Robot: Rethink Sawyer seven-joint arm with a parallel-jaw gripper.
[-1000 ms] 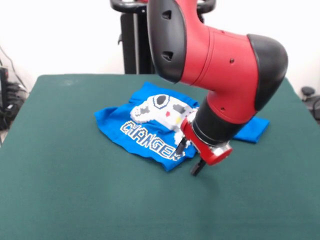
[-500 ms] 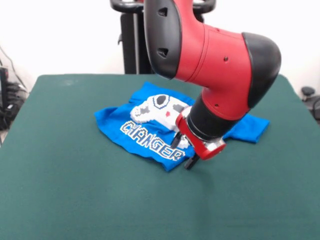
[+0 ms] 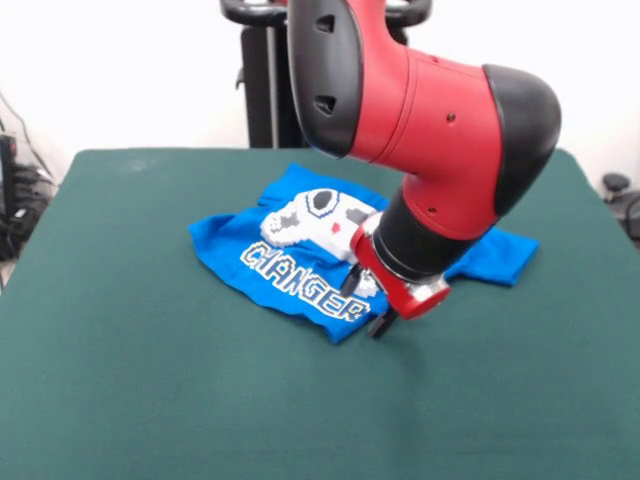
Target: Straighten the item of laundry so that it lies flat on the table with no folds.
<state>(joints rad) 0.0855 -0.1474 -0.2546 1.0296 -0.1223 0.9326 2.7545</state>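
Blue shirt (image 3: 290, 262) is seen rumpled nr table (image 3: 150, 380) centre; gripper (image 3: 365, 305) is positioned at its near hem, jaws apart, nothing held.

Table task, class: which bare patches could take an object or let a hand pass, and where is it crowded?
Free: the wide strip of table between the T-shirt and the near edge, and the cloth left of the shirt to the table's left edge. Crowded: the middle, where the gripper sits at the shirt's near corner under the arm.
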